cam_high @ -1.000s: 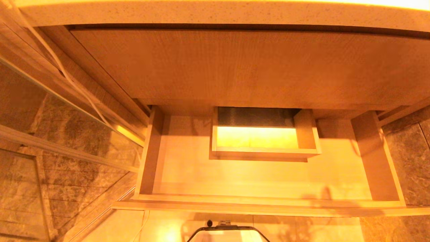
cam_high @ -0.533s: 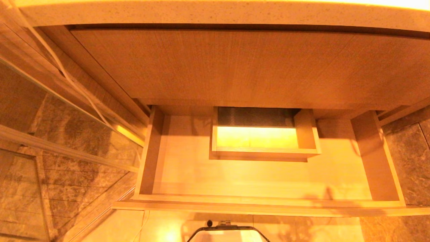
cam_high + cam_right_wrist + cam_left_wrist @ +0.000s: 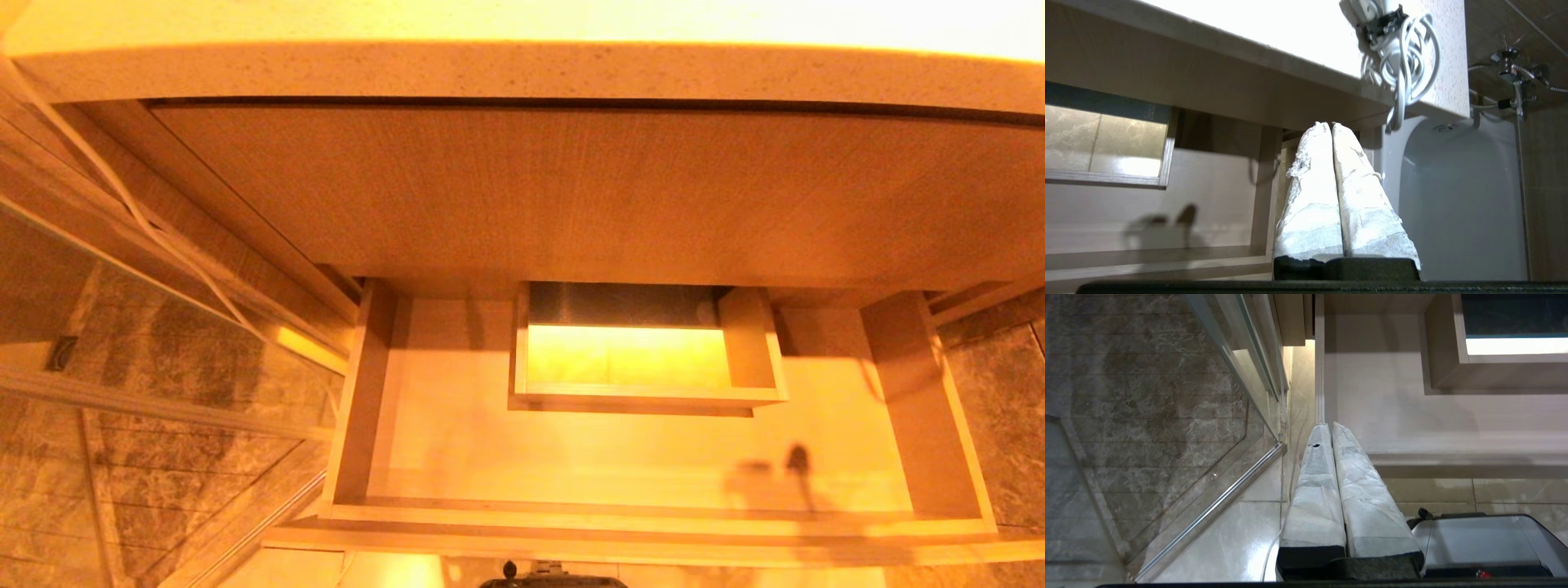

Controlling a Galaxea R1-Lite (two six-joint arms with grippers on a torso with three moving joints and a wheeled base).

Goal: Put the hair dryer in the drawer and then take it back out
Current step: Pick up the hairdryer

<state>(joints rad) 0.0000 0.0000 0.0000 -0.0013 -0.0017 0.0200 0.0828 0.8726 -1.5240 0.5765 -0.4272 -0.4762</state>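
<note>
three views to go through. from the head camera i see the drawer (image 3: 637,457) pulled out below the plain wood panel (image 3: 588,196) and the speckled countertop (image 3: 522,69). its floor is bare, with a boxed cutout (image 3: 645,351) near the back. a thin white cable (image 3: 122,196) runs down the left side, beside the glass partition (image 3: 163,359). neither arm shows in this view, and i can't see the hair dryer from here.

on the left wrist camera, the left gripper (image 3: 1331,426) hangs over the tiled floor (image 3: 1237,539), just beside the drawer's left front corner. its two padded fingers (image 3: 1314,490) are pressed together and hold nothing. part of the robot's base (image 3: 1478,543) sits below.

on the right wrist camera, the right gripper (image 3: 1329,124) points up toward the underside of the countertop's right end, its wrapped fingers (image 3: 1363,212) closed against each other, empty. the hair dryer (image 3: 1372,8) lies up on the countertop at its edge, above the gripper and apart from it, and its coiled white cord (image 3: 1404,57) dangles over the edge. a white basin (image 3: 1457,196) and a chrome tap (image 3: 1511,65) lie beyond.
</note>
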